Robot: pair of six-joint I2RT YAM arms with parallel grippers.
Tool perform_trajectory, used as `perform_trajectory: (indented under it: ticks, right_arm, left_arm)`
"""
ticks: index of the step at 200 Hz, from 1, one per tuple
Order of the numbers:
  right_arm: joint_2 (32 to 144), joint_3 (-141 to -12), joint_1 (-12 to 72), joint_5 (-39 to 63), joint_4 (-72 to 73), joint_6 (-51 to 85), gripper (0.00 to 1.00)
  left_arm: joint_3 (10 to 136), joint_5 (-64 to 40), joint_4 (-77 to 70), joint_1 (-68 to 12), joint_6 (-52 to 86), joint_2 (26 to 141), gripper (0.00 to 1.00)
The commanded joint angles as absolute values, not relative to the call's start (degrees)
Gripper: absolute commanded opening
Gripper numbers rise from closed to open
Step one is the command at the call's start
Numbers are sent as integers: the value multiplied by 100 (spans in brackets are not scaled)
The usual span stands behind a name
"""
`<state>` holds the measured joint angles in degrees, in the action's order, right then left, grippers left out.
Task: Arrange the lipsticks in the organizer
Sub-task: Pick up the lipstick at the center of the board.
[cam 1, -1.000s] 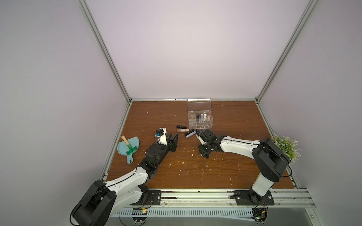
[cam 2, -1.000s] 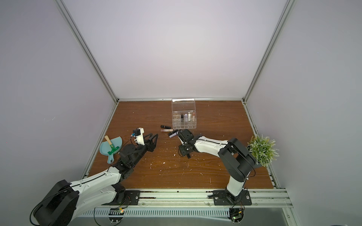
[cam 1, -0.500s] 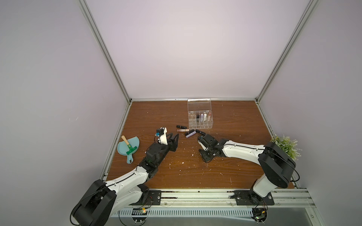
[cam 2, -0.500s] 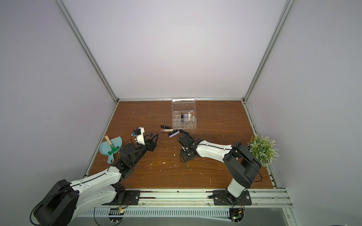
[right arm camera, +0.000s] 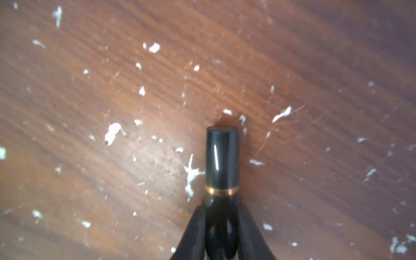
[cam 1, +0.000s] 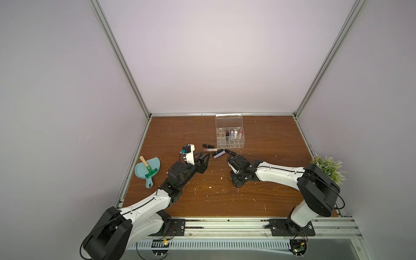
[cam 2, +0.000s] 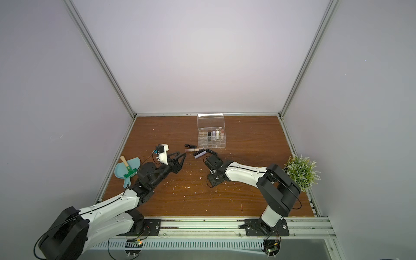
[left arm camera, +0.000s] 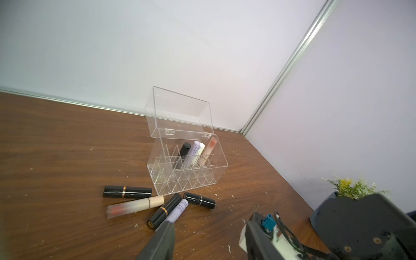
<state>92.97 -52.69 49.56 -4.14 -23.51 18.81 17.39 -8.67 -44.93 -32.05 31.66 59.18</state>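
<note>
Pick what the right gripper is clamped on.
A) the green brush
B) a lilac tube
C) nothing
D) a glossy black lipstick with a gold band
D: in the right wrist view the right gripper has a finger pressed on each side of the glossy black lipstick, gold band showing.

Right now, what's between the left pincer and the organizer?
Five loose lipsticks lie flat between left pincer and organizer: three black, one peach, one lilac. Clearest in the left wrist view.

Loose lipsticks beside open organizer
</note>
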Motion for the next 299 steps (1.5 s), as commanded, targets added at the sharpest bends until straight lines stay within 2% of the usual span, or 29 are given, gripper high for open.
perform_trajectory:
  ticks: [1, 49, 82, 131, 153, 196, 214, 242, 299]
  right_arm:
    - [8662, -5337, 5019, -255, -2633, 1802, 15]
    - [7390, -5718, 5010, 557, -2239, 1770, 13]
    - [7092, -5880, 5010, 1257, -1991, 1816, 12]
    - [7002, -5919, 5010, 1644, -1680, 1890, 10]
    - [7000, -5967, 5009, 1634, -1687, 1864, 10]
    - [6963, -5988, 5010, 1578, -1735, 1869, 9]
    - [6971, -5985, 5014, 1490, -1767, 1845, 9]
    - [7021, -6001, 5010, 1533, -1723, 1853, 9]
    - [7024, -6073, 5014, 1466, -1792, 1835, 8]
  left_arm:
    - [2032, -1991, -4511, -3109, 3621, 6046, 70]
    - [2236, -3607, -5663, -3085, 4821, 6578, 79]
    - [2439, -4235, -5915, -3085, 5241, 6791, 81]
    - [2537, -4622, -5910, -3087, 5382, 6891, 80]
    - [2483, -4600, -5913, -3085, 5328, 6970, 75]
    - [2427, -4526, -5912, -3092, 5233, 7154, 73]
    - [2456, -4580, -5915, -3095, 5224, 7172, 65]
    - [2500, -4749, -5911, -3141, 5216, 7229, 62]
    - [2538, -4896, -5911, -3191, 5222, 7359, 48]
